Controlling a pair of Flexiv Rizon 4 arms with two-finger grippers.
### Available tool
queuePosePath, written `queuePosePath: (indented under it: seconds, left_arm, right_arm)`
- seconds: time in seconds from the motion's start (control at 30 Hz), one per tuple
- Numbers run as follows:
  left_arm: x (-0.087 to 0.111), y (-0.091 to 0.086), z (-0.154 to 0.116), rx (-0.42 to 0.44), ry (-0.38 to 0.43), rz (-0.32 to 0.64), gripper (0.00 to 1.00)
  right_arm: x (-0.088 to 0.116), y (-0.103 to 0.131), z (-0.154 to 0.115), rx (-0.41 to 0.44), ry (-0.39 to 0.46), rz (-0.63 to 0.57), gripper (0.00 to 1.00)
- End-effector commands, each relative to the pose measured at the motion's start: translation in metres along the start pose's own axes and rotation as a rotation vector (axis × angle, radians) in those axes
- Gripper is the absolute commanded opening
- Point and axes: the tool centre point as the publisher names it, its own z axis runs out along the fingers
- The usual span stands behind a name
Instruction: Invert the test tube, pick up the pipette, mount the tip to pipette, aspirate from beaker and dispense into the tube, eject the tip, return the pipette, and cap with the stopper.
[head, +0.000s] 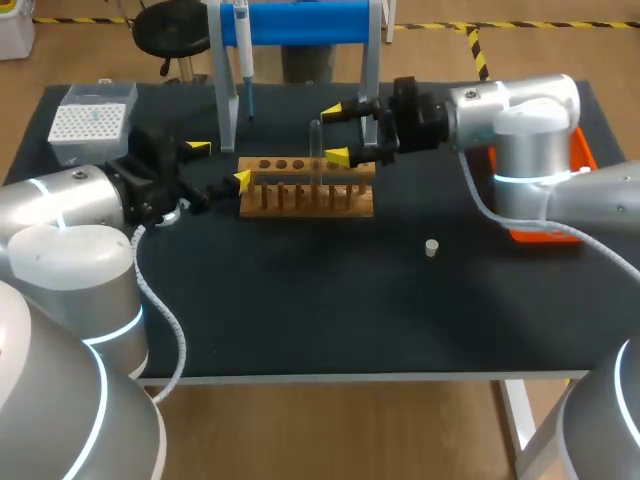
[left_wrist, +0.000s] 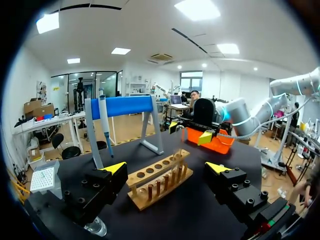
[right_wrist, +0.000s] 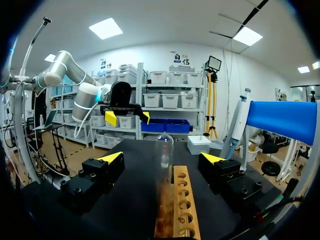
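So, step in hand: inverting the test tube, as I judge it, with nothing gripped so far
Test tube place: stands on a peg of the near row of the wooden rack, mid-worktop; in the right wrist view its rounded closed end seems to be uppermost
Long axis: vertical, rising clear of the rack top
Key relation: the tube lies just left of the right tool, level with the gap between its yellow tips; in the right wrist view it stands ahead of and between the fingers, touching neither
Right tool state: spread wide and holding nothing, one finger far and one near, so closing would pinch the tube across its width
Left tool state: also spread and empty, at the rack's left end, pointing right along it
Nearer arm: the right, clearly; the left tool is a good part of the rack's length away
Next move calls for: a short advance leftwards so the fingers bracket the glass, then a close and a straight lift before any turn
Other task things: pipette hanging on the blue stand at the far edge; tip box far left; stopper lying alone, right of the rack and nearer
Writing: no label or print legible on tube, rack or pipette
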Motion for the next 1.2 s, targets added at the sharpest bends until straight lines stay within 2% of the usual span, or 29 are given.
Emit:
queuePosePath:
  seconds: [0.03,0.33,0.7,0.77,0.83,0.87,0.93,1.03,1.13,1.17,1.2]
  left_arm:
    - [0.0,0.002,-0.001,0.007,0.001,0.0,1.0]
    - [0.0,0.002,-0.001,0.007,0.001,0.0,1.0]
    - [0.0,0.002,-0.001,0.007,0.001,0.0,1.0]
    - [0.0,0.002,-0.001,0.007,0.001,0.0,1.0]
    - [0.0,0.002,-0.001,0.007,0.001,0.0,1.0]
    - [0.0,0.002,-0.001,0.007,0.001,0.0,1.0]
    - [0.0,0.002,-0.001,0.007,0.001,0.0,1.0]
    - [0.0,0.002,-0.001,0.007,0.001,0.0,1.0]
    - [0.0,0.002,-0.001,0.007,0.001,0.0,1.0]
    - [0.0,0.002,-0.001,0.007,0.001,0.0,1.0]
    - [0.0,0.002,-0.001,0.007,0.001,0.0,1.0]
  right_arm:
    - [-0.003,-0.004,0.011,0.0,-0.005,0.002,1.0]
    - [-0.003,-0.009,0.024,-0.006,-0.007,0.019,1.0]
    - [-0.004,-0.011,0.026,-0.029,-0.001,0.03,0.99]
    - [-0.004,-0.011,0.026,-0.033,0.001,0.03,0.89]
    - [-0.004,-0.01,0.026,-0.039,0.004,0.03,0.7]
    - [-0.004,-0.01,0.026,-0.041,0.004,0.031,0.68]
    - [-0.004,-0.01,0.027,-0.045,0.004,0.034,0.53]
    - [-0.005,-0.009,0.027,-0.059,0.008,0.047,0.47]
    - [-0.005,-0.008,0.027,-0.06,0.008,0.046,0.35]
    - [-0.005,-0.008,0.027,-0.061,0.008,0.045,0.27]
    - [-0.005,-0.008,0.027,-0.061,0.009,0.044,0.22]
